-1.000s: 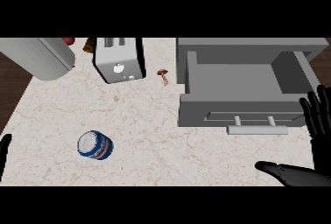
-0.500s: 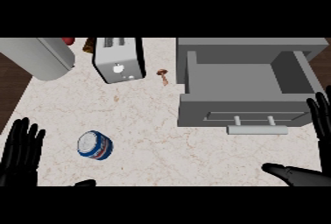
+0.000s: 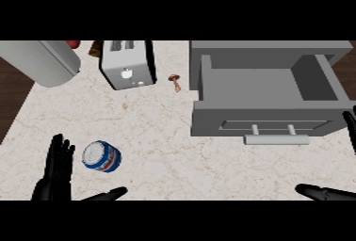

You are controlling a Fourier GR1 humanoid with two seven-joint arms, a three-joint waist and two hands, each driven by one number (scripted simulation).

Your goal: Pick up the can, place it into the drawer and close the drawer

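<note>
Can point(image 3: 102, 156) sits on the worktop point(image 3: 181, 164) at the near left, just beside my left hand point(image 3: 54, 172), whose fingers are straight and apart from the thumb, holding nothing. The step in hand is the grasp. I should bring the palm in from the left so the can lands between fingers and thumb, then curl round its side, taking care not to nudge it away. Drawer point(image 3: 257, 87) stands open, well apart to the right, its handle point(image 3: 276, 139) facing me. My right hand point(image 3: 325, 192) rests open at the right edge.
</note>
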